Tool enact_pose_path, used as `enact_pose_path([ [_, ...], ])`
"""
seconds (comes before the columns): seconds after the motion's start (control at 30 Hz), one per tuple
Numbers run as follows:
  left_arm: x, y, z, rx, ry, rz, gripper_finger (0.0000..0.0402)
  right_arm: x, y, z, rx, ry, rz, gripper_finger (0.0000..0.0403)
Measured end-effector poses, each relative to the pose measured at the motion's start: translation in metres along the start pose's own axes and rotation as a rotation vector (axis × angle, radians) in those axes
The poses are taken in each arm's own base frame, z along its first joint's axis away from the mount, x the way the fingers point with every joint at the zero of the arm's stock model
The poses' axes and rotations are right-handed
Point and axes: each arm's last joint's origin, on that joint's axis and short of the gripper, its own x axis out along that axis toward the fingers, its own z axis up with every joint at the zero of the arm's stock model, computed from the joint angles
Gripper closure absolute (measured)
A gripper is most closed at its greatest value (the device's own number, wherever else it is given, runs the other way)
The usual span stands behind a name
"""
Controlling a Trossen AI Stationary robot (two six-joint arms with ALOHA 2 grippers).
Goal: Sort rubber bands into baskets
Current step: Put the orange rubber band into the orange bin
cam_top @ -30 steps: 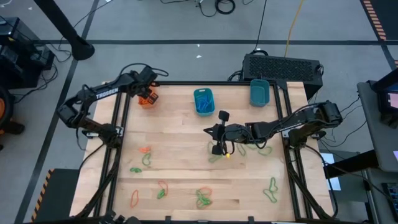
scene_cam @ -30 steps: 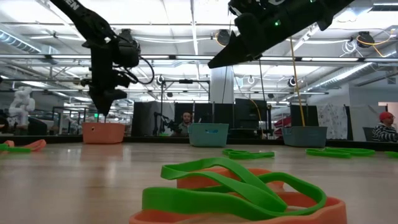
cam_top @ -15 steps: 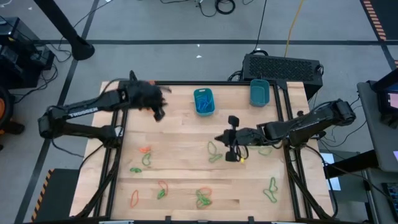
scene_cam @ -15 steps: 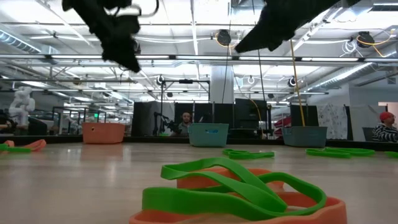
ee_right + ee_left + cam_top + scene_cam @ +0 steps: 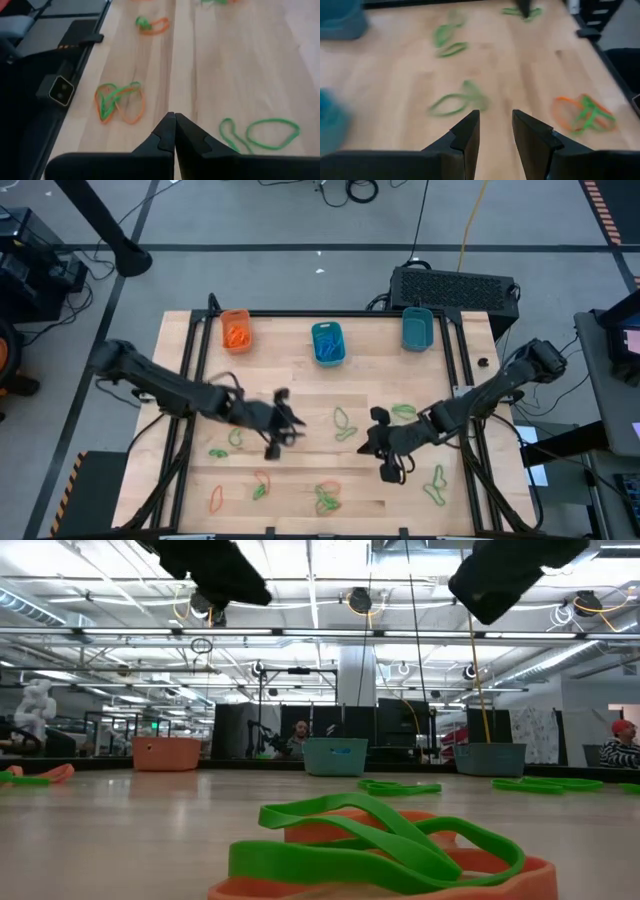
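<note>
left gripper (image 5: 283,423) has swung from over the orange basket (image 5: 235,331) to mid-table, fingers apart w/ nothing btwn, green rubber bands (image 5: 457,102) just ahead, so next pick is starting; right gripper (image 5: 174,131) pinched together, empty, nearby.

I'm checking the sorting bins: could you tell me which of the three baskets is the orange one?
The orange basket stands at the far left of the row along the table's back edge; the middle basket and right basket are both teal-blue.

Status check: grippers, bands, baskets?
Left gripper open, empty, mid-table. Right gripper shut, empty. Rubber bands scattered on table. Orange basket holds orange bands.
</note>
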Motion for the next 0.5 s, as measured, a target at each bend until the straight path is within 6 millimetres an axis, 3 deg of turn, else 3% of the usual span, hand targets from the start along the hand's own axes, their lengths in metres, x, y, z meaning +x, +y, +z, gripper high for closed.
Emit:
enact_pose_path([
  [0.33,0.095,-0.049,-0.02,-0.005,0.013,-0.155,0.0278,0.018,0.019,-0.019,-0.02,0.059,-0.004,0.0403],
  [0.5,0.141,-0.077,-0.03,0.033,0.13,-0.227,0.0278,0.025,0.029,-0.028,-0.048,0.07,-0.005,0.0403],
])
